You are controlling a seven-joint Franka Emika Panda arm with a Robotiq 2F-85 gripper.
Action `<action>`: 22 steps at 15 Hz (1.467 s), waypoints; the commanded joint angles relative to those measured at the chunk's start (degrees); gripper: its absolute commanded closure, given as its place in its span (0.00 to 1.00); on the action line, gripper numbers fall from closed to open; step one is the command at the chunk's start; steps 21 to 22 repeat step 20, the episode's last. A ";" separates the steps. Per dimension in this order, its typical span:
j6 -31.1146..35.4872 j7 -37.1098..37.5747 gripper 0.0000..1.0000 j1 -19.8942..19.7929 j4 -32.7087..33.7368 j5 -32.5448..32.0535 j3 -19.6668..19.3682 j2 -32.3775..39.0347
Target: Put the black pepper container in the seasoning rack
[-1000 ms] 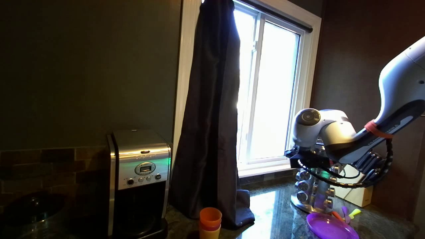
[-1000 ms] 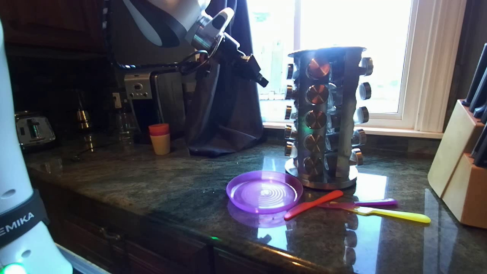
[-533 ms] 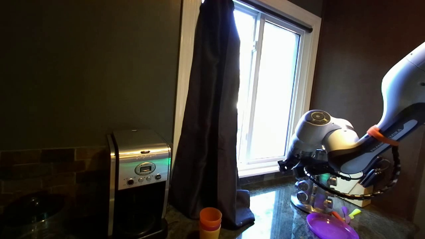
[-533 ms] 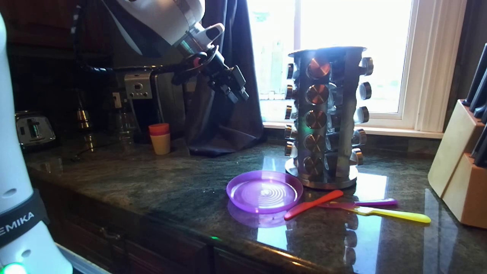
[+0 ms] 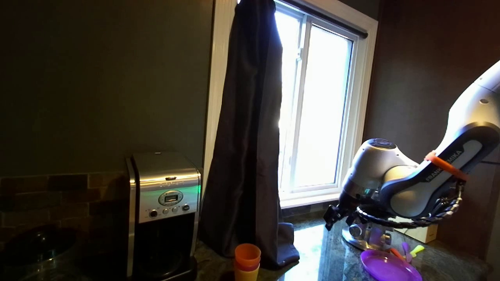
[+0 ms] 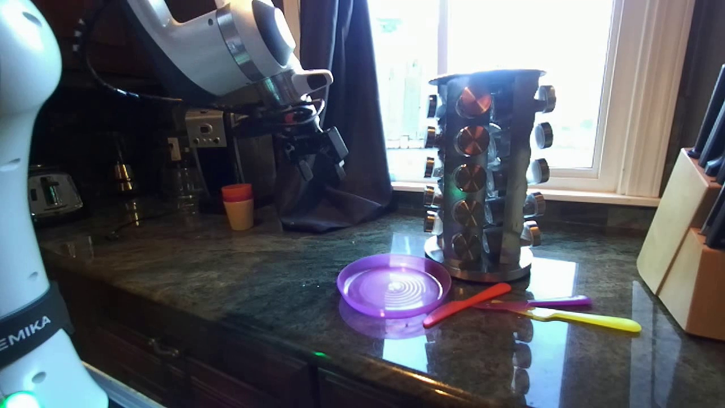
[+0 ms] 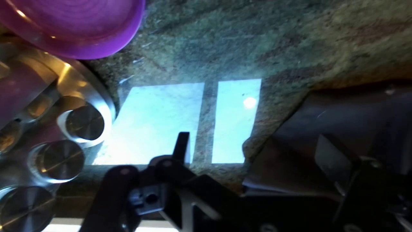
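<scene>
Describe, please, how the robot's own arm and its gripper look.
The arm is rounded and white with black sections, a silvery ring and pale lettering reading EMIKA. An orange band circles it, and a dark cable runs outside. The gripper is black and angular, with two fingers.

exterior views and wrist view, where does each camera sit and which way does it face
In an exterior view: sits above the countertop, faces the seasoning rack and window; arm and gripper at picture left.
In an exterior view: sits higher than the cup stack, faces the coffee maker and curtain; arm and gripper at picture right.
Wrist view: sits by the gripper, faces down at the countertop; fingers at the bottom.
Both exterior views share the seasoning rack, window and purple plate.
</scene>
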 commanded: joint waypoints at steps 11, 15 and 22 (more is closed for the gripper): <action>-39.51 -39.64 0.00 -8.07 6.28 35.13 11.80 -12.38; -36.47 -38.81 0.00 -11.45 6.13 34.96 15.48 -10.75; -36.47 -38.75 0.00 -11.56 6.13 34.93 15.76 -10.39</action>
